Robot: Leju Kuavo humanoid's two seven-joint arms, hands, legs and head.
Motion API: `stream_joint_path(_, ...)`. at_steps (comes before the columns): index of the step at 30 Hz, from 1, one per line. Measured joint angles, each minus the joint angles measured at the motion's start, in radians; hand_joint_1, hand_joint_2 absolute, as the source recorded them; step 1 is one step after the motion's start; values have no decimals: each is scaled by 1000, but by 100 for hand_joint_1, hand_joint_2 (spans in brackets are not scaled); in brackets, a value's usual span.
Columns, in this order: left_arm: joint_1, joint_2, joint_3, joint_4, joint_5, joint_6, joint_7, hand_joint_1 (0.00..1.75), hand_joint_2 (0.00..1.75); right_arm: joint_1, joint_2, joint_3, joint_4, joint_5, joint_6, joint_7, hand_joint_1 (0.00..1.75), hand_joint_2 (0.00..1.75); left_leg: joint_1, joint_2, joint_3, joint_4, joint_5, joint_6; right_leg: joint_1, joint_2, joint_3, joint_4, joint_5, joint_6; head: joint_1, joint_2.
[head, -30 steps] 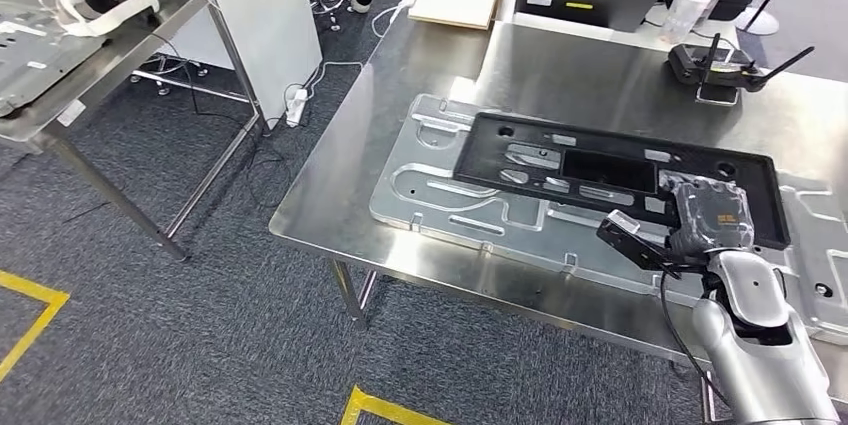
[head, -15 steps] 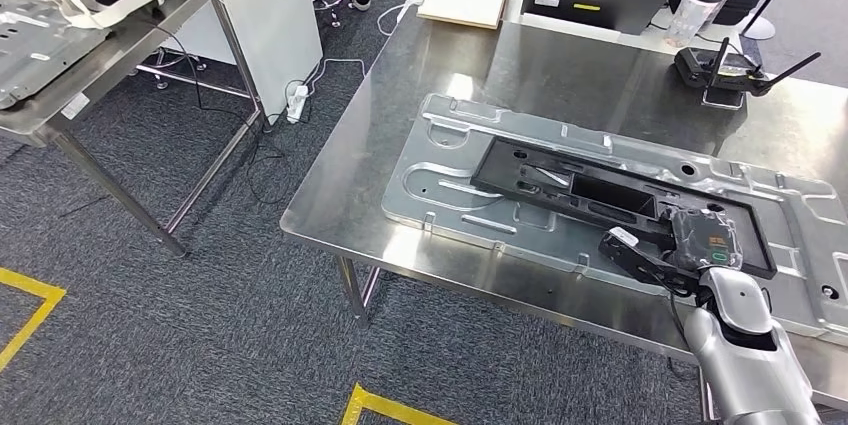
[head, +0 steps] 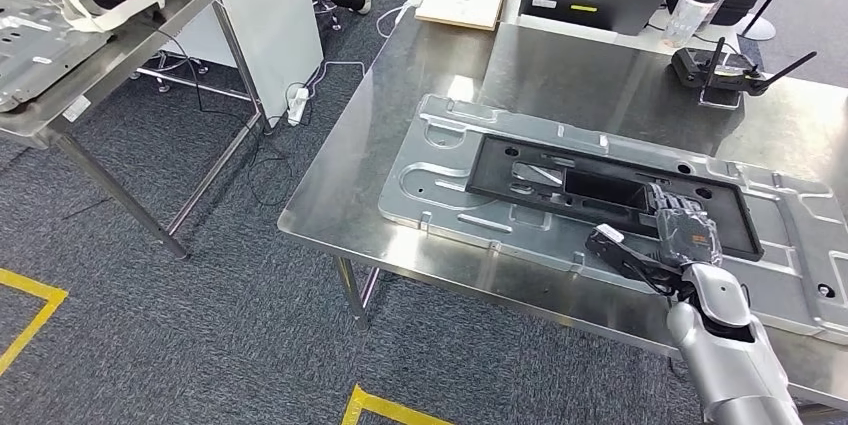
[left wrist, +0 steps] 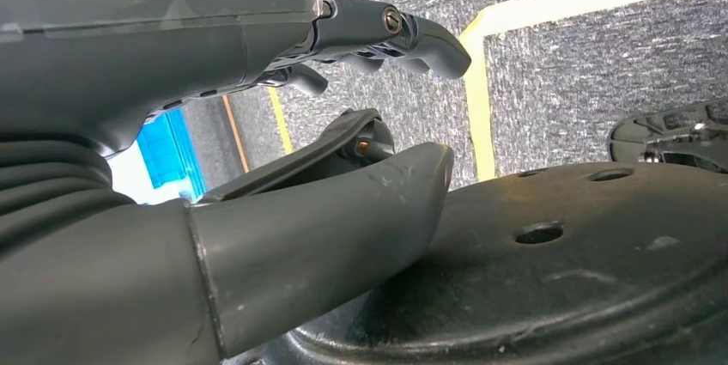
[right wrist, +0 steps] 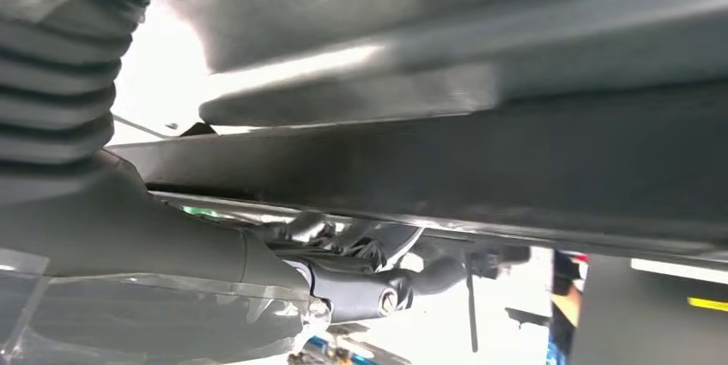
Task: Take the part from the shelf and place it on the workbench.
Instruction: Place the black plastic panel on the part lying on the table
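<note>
Placement is the step I judge to be in hand: the black part [head: 610,190], a long flat frame with cut-outs, lies just right of centre in the head view, on top of the silver stamped plate [head: 450,170] that covers much of the worktop [head: 350,160]. My right hand [head: 685,230] sits at the part's near right end, lower right of the frame, fingers over its top face and thumb toward its near edge. It looks to me as though the hand is letting go of the part, and the right wrist view shows a dark slab close above the fingers, though that picture is too blurred to show the contact itself.

My left hand [left wrist: 343,124] appears in its own wrist view with fingers loosely apart and nothing between them, above grey carpet and yellow floor tape.

To do this well, I would check that the part's far left end is fully down on the plate before drawing the hand away, since I cannot tell from here whether it lies flat along its whole length. I would then slowly draw the hand up and back toward the near edge of the worktop, not sideways, so the thumb does not drag the frame askew. The plate's raised ribs could let the part rock or slide, so I would keep the release gentle.
</note>
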Motion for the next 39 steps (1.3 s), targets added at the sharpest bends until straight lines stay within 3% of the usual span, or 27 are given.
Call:
stream_joint_path(2,0,-2,0,0,-1,0,0,0,0,2,7,5,-13,0,-1,2,0,0,0,0,0,0,0,0,0,0,0,0,0,0,0,0)
stream_joint_path(6,-11,-8,4,0,16,-6,-21,0,0,-8,29,22,-37,17,-2,-24,0,0,0,0,-2,0,1,0,0,0,-1,2,1,0,0,0)
stream_joint_path(11,-116,-22,27,0,60,-61,12,0,0,-117,142,135,-50,77,1,-10,0,0,0,5,-4,0,5,-2,0,4,-7,4,4,-1,0,0)
stream_joint_path(15,-137,-28,30,0,69,-66,8,0,0,-168,197,223,-99,38,27,-1,0,0,1,3,-4,0,7,-5,1,2,-7,5,4,-1,0,0)
stream_joint_path(27,-137,-29,31,0,81,-65,3,0,0,-212,227,324,-165,4,32,-3,0,0,2,3,-6,0,6,-5,1,1,-8,5,4,-2,0,0)
stream_joint_path(39,-139,-30,21,0,88,-64,-2,0,0,-260,294,482,-271,-58,72,-15,0,0,3,3,-6,0,6,-6,2,2,-9,6,4,-3,0,0)
